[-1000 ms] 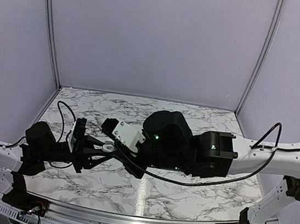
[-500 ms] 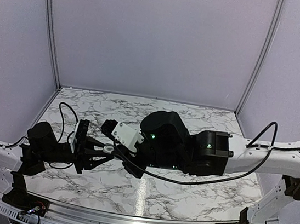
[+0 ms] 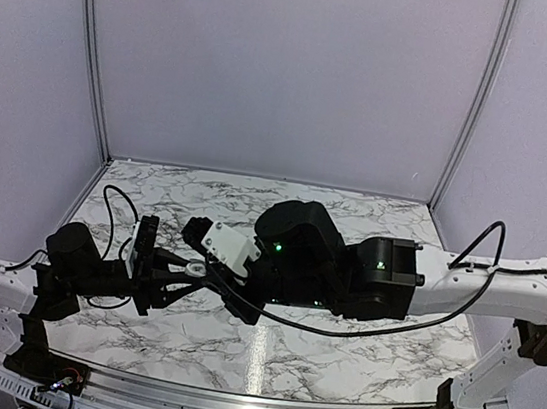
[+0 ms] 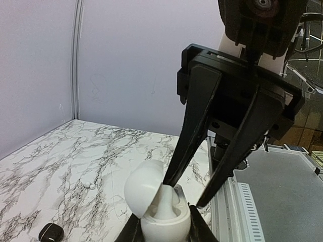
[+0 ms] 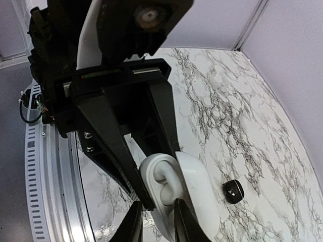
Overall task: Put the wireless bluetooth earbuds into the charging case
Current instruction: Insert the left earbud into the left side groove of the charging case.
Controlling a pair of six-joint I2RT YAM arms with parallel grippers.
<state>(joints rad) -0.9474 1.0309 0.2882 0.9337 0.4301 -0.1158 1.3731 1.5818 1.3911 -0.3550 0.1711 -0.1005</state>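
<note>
My left gripper is shut on a white charging case, holding it above the table with its lid swung open. A white earbud stands in the case's well. My right gripper comes down from above with its jaws apart. One fingertip rests on the earbud's top and the other hangs just outside the case's rim. The right wrist view shows the same earbud lying in the case, between the left gripper's long black fingers. In the top view the case is a small white spot where both grippers meet.
A small black oval object lies on the marble table, left of the case in the left wrist view. A tiny white bit lies further back. The metal rail of the table's front edge runs close by.
Both arms have shifted only slightly, and the case stays under the right fingertips. The left gripper's hold on the case is unchanged.
</note>
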